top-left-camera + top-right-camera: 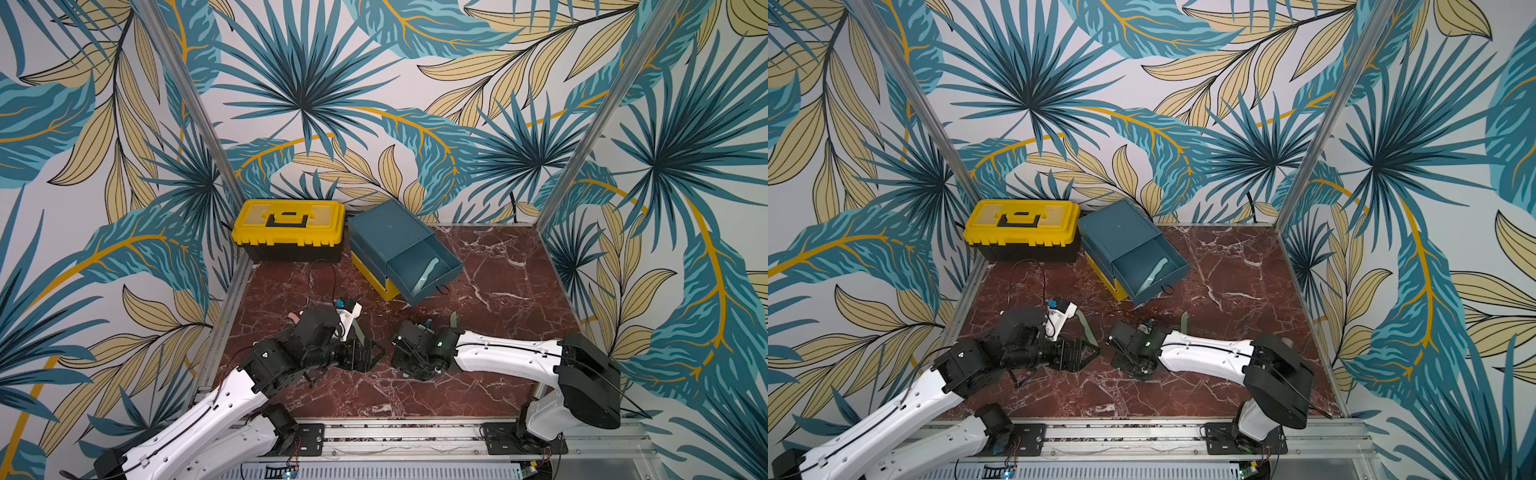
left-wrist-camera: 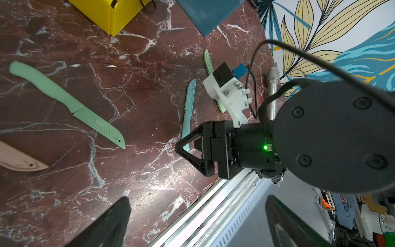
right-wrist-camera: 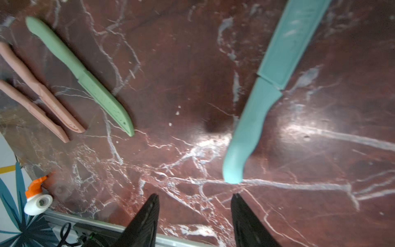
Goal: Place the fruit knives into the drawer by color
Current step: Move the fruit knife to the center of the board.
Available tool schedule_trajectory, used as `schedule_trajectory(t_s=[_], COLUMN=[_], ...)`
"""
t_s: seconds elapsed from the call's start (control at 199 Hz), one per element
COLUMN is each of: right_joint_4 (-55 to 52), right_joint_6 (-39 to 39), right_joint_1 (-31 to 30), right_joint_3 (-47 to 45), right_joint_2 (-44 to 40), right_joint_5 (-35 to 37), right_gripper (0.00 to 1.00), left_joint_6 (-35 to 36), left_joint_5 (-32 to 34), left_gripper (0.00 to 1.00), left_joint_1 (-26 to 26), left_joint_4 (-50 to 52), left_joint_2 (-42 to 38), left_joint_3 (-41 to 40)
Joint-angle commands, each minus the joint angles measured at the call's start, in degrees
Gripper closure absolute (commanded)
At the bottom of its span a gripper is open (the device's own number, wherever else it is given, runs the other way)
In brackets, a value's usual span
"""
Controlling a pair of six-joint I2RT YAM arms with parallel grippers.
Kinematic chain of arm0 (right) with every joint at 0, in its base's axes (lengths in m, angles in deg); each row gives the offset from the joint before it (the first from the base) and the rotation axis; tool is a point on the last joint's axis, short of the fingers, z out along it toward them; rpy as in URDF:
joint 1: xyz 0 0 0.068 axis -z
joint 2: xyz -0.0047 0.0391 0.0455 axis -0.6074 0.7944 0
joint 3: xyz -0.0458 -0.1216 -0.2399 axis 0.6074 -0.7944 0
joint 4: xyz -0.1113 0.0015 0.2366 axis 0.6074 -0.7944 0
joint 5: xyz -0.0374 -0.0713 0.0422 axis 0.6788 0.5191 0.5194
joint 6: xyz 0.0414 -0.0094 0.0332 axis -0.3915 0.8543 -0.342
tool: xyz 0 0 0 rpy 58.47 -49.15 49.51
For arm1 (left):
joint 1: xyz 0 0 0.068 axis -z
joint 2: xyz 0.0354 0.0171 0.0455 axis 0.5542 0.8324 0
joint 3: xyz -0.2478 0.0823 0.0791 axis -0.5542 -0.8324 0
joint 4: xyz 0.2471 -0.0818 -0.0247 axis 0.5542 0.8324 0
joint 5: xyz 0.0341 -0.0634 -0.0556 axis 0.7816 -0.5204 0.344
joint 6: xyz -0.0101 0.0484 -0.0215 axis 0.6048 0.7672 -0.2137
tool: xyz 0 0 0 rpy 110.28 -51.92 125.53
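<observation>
Item: light blue fruit knife (image 3: 254, 119), lying flat on marble tabletop (image 3: 171, 64) just beyond right gripper (image 3: 195, 195), whose jaws are standing partly apart, holding nothing. Left gripper (image 2: 197, 200) is hovering wide open, empty. Hazard: handle end is sitting off-centre, near one finger; closing here is likely knocking it sideways. Destination: open teal drawer (image 1: 451, 272), already holding matching blue knife (image 1: 426, 276).

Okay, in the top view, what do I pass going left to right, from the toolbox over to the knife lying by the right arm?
Yellow toolbox → light blue knife in the open drawer → green knife on the table.
</observation>
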Motion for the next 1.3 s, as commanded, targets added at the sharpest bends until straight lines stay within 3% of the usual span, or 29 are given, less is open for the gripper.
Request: schedule_trajectory(t_s=[0.0,0.256,0.542,0.763,0.954,1.18,1.296], right_joint_4=[-8.2,-18.6,-17.5,-14.4,-11.2,-10.2,-10.7], right_joint_6=[0.3,-2.2,-3.3,-2.5,-2.0,-1.6,-0.6], right_joint_1=[-0.6,-0.9,-1.0,-1.0,-0.8,-0.3,0.4], right_joint_3=[4.9,9.1,8.4,7.6,5.4,1.9,-0.1], right_joint_2=[2.8,7.6,10.5,12.8,15.0,14.2,13.0], right_joint_5=[6.0,7.3,6.1,4.6,2.7,4.3,5.2], right_gripper=[0.45,0.46,0.48,0.60,0.61,0.70,0.80], left_joint_6=[-0.4,-0.6,-0.6,-0.8,-0.8,-1.1,-1.3], left_joint_5=[1.5,1.5,1.9,2.4,2.9,2.9,2.7], left_gripper=[0.00,0.00,0.00,0.00,0.00,0.00,0.00], left_joint_1=[0.2,0.2,0.2,0.2,0.2,0.2,0.2], left_joint_4=[2.9,3.7,4.5,5.3,5.6,5.1,5.0], left_joint_2=[-1.9,-2.7,-3.7,-4.8,-5.3,-5.5,-5.5], left_joint_3=[1.6,1.8,2.0,2.0,2.2,1.8,1.7])
